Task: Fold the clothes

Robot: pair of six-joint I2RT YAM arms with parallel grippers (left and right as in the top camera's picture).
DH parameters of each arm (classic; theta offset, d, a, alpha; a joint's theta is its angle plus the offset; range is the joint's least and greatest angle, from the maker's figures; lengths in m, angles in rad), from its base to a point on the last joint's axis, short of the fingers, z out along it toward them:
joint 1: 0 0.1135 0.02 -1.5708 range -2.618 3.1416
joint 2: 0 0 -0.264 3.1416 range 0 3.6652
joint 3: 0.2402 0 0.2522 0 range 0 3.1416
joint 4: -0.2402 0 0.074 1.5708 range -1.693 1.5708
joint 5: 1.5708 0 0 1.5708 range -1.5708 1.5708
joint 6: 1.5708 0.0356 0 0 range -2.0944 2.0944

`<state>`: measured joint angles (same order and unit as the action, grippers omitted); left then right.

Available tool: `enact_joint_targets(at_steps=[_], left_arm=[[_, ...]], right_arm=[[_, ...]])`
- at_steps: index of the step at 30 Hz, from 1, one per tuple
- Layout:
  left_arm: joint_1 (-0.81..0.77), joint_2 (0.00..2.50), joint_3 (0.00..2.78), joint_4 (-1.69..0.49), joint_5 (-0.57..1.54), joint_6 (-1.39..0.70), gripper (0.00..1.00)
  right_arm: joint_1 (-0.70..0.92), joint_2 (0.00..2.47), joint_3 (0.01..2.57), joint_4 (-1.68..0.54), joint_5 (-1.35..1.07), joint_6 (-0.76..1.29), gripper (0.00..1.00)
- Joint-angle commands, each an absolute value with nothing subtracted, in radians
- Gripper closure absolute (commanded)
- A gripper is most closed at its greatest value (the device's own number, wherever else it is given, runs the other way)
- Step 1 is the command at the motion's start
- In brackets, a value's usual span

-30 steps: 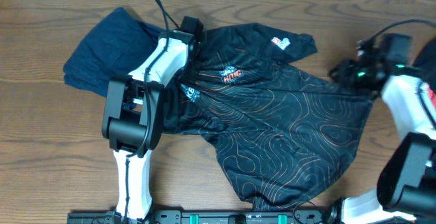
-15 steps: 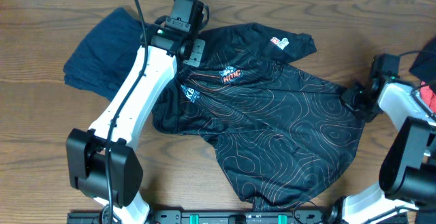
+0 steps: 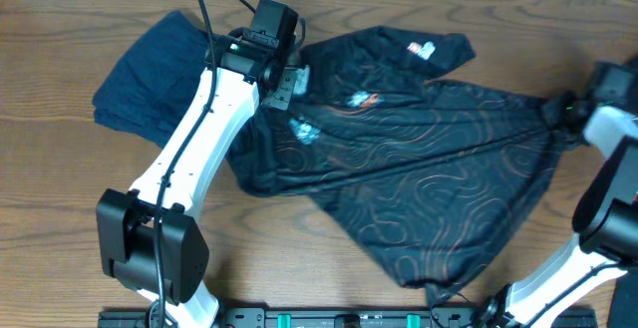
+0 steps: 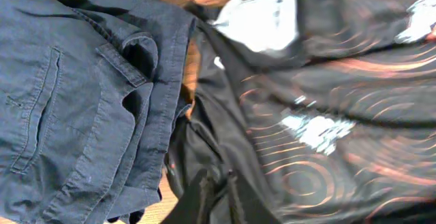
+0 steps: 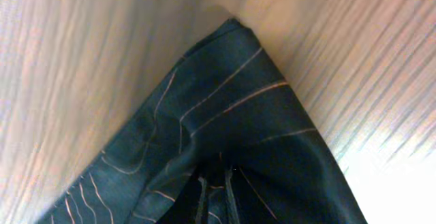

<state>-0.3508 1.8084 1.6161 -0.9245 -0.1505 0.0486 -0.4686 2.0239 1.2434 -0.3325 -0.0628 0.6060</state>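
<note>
A black sports jersey (image 3: 419, 168) with thin orange contour lines lies spread over the middle and right of a wooden table (image 3: 60, 218), seen from overhead. It is pulled to the right by one of two white and black robot arms, and straight creases run across it from its far left part to its right corner. Small coloured logos show near its far edge. Its lowest corner reaches towards the near edge of the table.

The left tool (image 3: 284, 81) sits at the far left of the jersey, by the logos. In the left wrist view, this tool (image 4: 216, 193) has its fingers (image 4: 203, 197) close together at the bottom of the frame, empty above the dark jersey (image 4: 327, 115) cloth.

The right tool (image 3: 560, 111) is at the right side of the table, at the jersey's stretched corner. In the right wrist view, this tool (image 5: 213, 183) is drawn together and pinches the jersey (image 5: 231, 115), whose pointed corner lies over the wood grain of the table (image 5: 82, 60).

A dark blue garment (image 3: 150, 79) lies at the far left of the table, just beside the jersey. The left wrist view shows a pocket and a belt loop on this dark blue garment (image 4: 75, 101)
</note>
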Motion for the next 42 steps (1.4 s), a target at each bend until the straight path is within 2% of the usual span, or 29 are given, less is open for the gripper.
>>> enact_joint_targets(at_steps=[1,3,4,7,9,13,17,20,22,27,30,34,36,39,42], left_arm=[[-0.353,1.799,1.623,-0.930,-0.165,0.032,0.85],[-0.353,1.799,1.623,-0.930,-0.165,0.032,0.85],[-0.353,1.799,1.623,-0.930,-0.165,0.031,0.83],[-0.353,1.799,1.623,-0.933,-0.165,0.031,0.77],[-0.353,1.799,1.623,-0.939,-0.163,0.028,0.73],[-0.355,1.799,1.623,-0.949,-0.036,0.030,0.67],[-0.355,1.799,1.623,-0.945,-0.018,0.029,0.64],[-0.355,1.799,1.623,-0.949,-0.018,0.030,0.64],[-0.355,1.799,1.623,-0.949,-0.018,0.029,0.64],[-0.355,1.799,1.623,-0.955,-0.018,0.029,0.64],[-0.355,1.799,1.623,-0.961,-0.018,0.029,0.64],[-0.355,1.799,1.623,-0.964,-0.018,0.029,0.63],[-0.355,1.799,1.623,-0.964,-0.018,0.030,0.62],[-0.355,1.799,1.623,-0.964,-0.018,0.030,0.62],[-0.355,1.799,1.623,-0.965,-0.018,0.030,0.58]], right_arm=[[-0.525,2.075,1.363,-0.384,-0.099,0.498,0.93],[-0.538,2.075,1.449,-0.436,-0.117,0.472,0.96],[-0.541,2.074,1.487,-0.462,-0.142,0.442,0.94],[-0.550,2.063,1.605,-0.599,-0.246,0.343,0.73],[-0.553,2.050,1.673,-0.724,-0.315,0.298,0.67],[-0.542,2.012,1.728,-1.009,-0.393,0.277,0.66],[-0.511,2.008,1.679,-1.235,-0.297,0.272,0.63],[-0.488,2.008,1.554,-1.237,-0.244,0.272,0.60],[-0.485,2.008,1.442,-1.149,-0.182,0.291,0.60],[-0.510,2.008,1.238,-0.883,-0.194,0.344,0.71],[-0.526,2.008,1.193,-0.805,-0.175,0.345,0.75],[-0.562,2.008,1.208,-0.780,0.089,0.408,0.93],[-0.588,2.008,1.249,-0.774,0.159,0.414,0.95],[-0.615,2.008,1.326,-0.786,0.140,0.399,0.96],[-0.621,2.008,1.412,-0.832,0.096,0.338,0.92]])
